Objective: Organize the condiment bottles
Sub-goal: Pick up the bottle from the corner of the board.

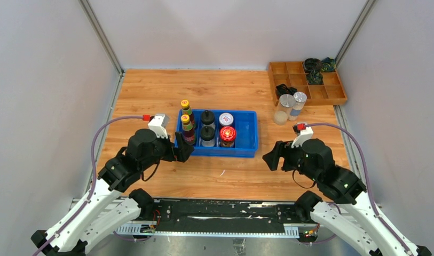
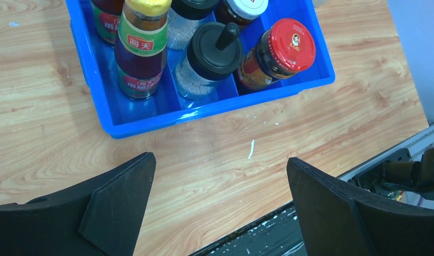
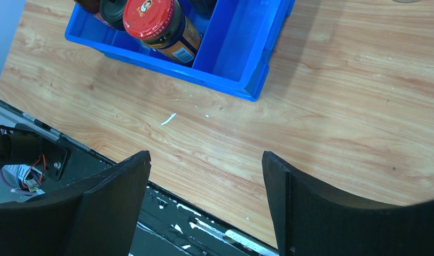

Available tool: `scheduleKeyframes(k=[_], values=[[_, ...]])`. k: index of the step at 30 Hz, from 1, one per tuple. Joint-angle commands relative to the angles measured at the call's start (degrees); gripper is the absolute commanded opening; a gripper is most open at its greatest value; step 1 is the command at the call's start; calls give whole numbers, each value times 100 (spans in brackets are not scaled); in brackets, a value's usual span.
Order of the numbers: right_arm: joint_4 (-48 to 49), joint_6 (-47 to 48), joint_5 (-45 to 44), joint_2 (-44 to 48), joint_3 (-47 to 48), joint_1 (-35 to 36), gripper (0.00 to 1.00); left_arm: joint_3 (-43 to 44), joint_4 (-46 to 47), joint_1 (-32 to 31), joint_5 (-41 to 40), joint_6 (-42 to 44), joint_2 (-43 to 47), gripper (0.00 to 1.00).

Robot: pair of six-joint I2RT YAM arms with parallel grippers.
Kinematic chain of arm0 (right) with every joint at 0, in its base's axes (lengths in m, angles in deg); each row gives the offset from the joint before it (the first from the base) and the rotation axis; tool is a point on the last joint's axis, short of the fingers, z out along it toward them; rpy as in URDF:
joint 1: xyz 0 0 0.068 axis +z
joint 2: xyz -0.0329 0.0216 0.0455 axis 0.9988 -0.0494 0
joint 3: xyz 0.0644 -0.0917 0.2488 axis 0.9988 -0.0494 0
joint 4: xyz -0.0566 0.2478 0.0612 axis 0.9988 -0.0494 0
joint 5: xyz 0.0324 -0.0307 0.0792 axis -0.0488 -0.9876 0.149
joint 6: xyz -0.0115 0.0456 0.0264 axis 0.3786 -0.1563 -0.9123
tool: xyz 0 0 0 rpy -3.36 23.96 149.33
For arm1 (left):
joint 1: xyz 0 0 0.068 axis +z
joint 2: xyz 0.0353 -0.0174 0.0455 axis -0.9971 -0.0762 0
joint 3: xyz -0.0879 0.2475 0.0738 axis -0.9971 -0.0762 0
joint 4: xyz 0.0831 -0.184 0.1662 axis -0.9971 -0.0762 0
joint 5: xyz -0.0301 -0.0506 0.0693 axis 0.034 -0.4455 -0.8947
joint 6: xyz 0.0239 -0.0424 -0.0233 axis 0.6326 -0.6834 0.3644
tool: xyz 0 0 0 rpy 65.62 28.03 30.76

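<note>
A blue bin point(image 1: 246, 133) holds two yellow-capped sauce bottles point(image 1: 187, 129), two black-lidded shakers point(image 1: 207, 133), a white-lidded jar point(image 1: 226, 119) and a red-lidded jar point(image 1: 227, 135). Two silver-lidded jars point(image 1: 292, 105) stand on the table right of the bin. My left gripper point(image 1: 183, 151) is open and empty at the bin's near left corner. My right gripper point(image 1: 271, 158) is open and empty, near right of the bin. The left wrist view shows a sauce bottle point(image 2: 142, 48), a shaker point(image 2: 208, 61) and the red-lidded jar point(image 2: 278, 53). The right wrist view shows the red-lidded jar point(image 3: 160, 24).
A wooden compartment tray point(image 1: 332, 92) with black and green coiled items point(image 1: 314, 68) sits at the back right. The bin's right compartments point(image 3: 233, 40) hold nothing. A black rail point(image 1: 220, 212) runs along the table's near edge. Grey walls stand on both sides.
</note>
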Motion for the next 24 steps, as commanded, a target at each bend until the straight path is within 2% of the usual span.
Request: scheduleKeyframes(k=[1,11,24], values=[[109,112,-193,74,-92,43,82,-68,-184,-36,100,-60,98,100],[616,94,49,-167,-394,40,82,112,-701,-36,-47,-65,385,100],[796,-5,117,-18,-674,46,82,46,-671,-36,-137,-144,367,100]])
